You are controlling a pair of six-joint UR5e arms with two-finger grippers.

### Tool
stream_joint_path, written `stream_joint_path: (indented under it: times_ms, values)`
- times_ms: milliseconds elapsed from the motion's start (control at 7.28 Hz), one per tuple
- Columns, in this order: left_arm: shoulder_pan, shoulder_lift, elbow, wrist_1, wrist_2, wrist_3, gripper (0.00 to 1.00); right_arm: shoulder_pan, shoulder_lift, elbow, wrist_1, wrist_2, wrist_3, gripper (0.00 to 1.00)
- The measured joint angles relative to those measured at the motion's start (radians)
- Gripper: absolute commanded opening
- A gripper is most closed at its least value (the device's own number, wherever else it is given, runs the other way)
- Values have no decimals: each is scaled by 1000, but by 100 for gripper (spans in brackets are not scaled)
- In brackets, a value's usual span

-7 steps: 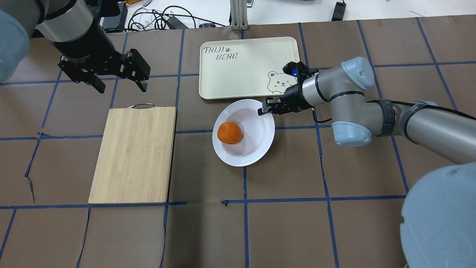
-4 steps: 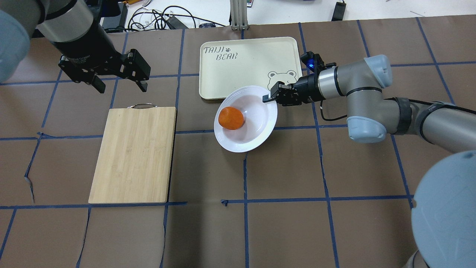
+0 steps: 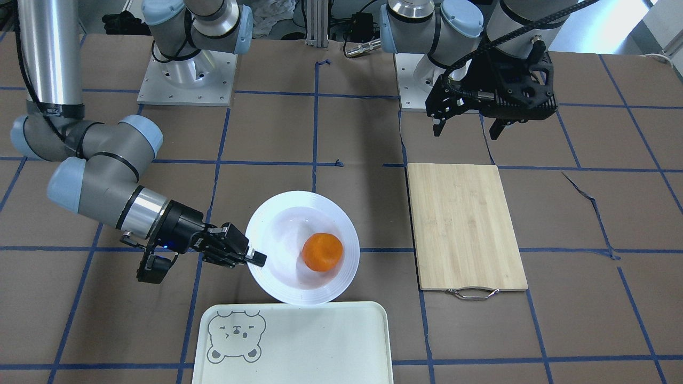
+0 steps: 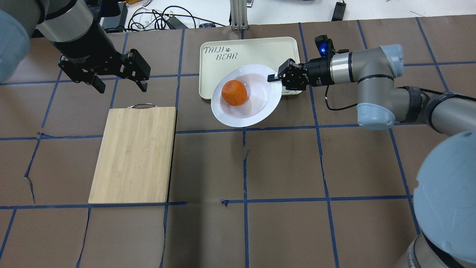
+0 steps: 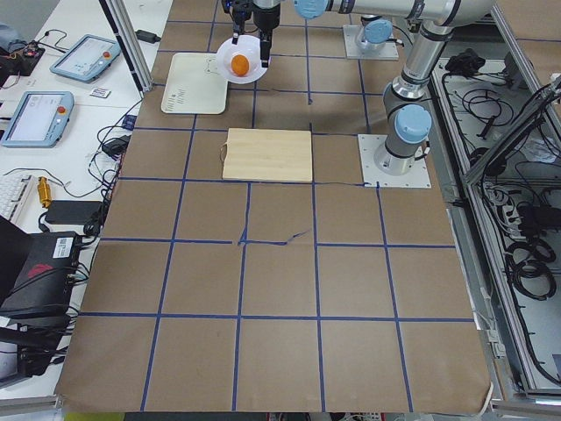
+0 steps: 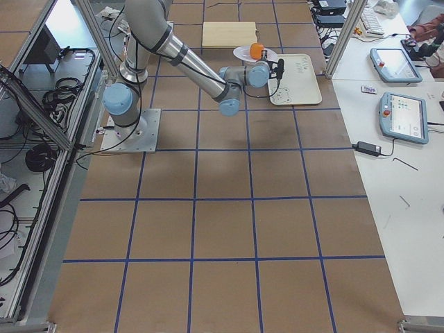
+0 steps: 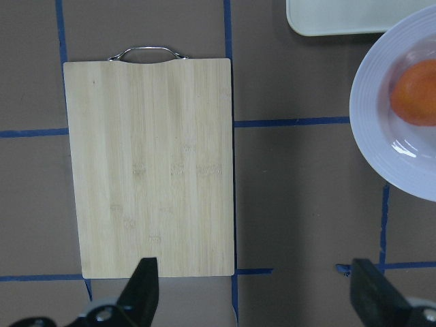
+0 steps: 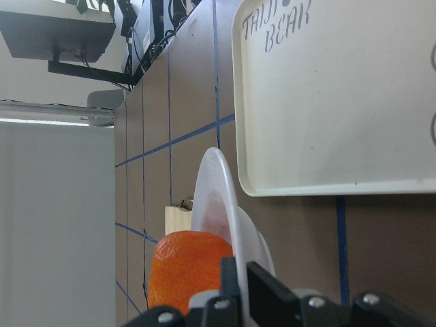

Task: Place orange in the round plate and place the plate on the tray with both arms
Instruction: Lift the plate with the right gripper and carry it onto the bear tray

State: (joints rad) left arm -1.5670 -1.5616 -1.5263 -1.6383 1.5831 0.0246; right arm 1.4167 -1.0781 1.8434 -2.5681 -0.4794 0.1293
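r gripper (image 4: 273,78), clamped on rim of round plate (image 4: 256,109), has carried it w/ orange (image 4: 234,92) partly over tray (image 4: 253,52); l gripper (image 4: 121,87) spread open, idle; set-down next

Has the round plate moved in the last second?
Yes. The round plate, held at its rim by the right gripper, has shifted away from the robot and now overlaps the near edge of the tray.

One small, dimpled bright-orange orange (image 4: 234,92). One glossy white round plate (image 4: 256,111). One pale cream rectangular tray (image 4: 256,52) with a bear face. One bamboo cutting board (image 4: 134,154) with a metal handle. Two silver-grey jointed arms, the left arm (image 4: 70,26) and the right arm (image 4: 372,74) — each with one black two-finger gripper, so two: left gripper (image 4: 121,88), right gripper (image 4: 273,78).
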Motion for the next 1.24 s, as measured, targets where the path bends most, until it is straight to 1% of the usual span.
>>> stream_joint_path:
  times_ms: [275, 550, 962, 1237]
  values:
    - [0, 0, 0, 0, 0, 0, 100, -4, 151, -199, 3, 24, 13, 0]
    - [-1, 0, 0, 0, 0, 0, 100, -4, 270, -344, 4, 58, 21, 0]
    - [1, -1, 0, 0, 0, 0, 100, -2, 400, -494, 5, 65, 25, 0]
    - [3, -1, 0, 1, -2, -1, 100, 8, 453, -542, 5, 62, 26, 0]
